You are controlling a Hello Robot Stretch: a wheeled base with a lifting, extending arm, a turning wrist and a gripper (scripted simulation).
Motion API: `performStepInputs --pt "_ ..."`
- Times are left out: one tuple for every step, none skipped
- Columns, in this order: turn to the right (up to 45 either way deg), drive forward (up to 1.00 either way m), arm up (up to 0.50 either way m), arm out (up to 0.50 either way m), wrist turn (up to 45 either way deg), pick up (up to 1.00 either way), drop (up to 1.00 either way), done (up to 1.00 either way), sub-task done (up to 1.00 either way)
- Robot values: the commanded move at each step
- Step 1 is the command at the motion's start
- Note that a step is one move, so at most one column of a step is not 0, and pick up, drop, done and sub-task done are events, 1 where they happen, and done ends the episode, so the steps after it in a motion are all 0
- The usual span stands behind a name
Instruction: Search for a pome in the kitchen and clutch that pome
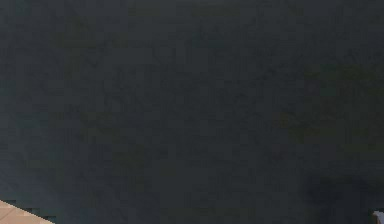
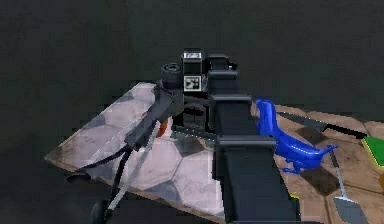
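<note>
In the arm side view my arm point(image 2: 240, 150) rises as a dark bar from the bottom edge, with a white marked square point(image 2: 192, 72) at its far end. Left of it the gripper point(image 2: 142, 134) reaches down-left over a countertop point(image 2: 110, 125) of pale hexagon tiles. A small reddish smudge sits beside the gripper's base, too small to name. I cannot tell whether the gripper holds anything. No shape that I can name as an apple or pear stands out.
A glossy blue figure point(image 2: 288, 145) lies on the counter just right of the arm. A green thing point(image 2: 376, 150) and a grey flat utensil point(image 2: 346, 196) sit at the right edge. A dark wall point(image 1: 190, 100) stands close ahead; pale floor point(image 1: 12, 214) shows bottom left.
</note>
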Motion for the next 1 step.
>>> performStepInputs --pt "0.0 0.0 0.0 0.0 45.0 0.0 0.0 0.0 0.0"
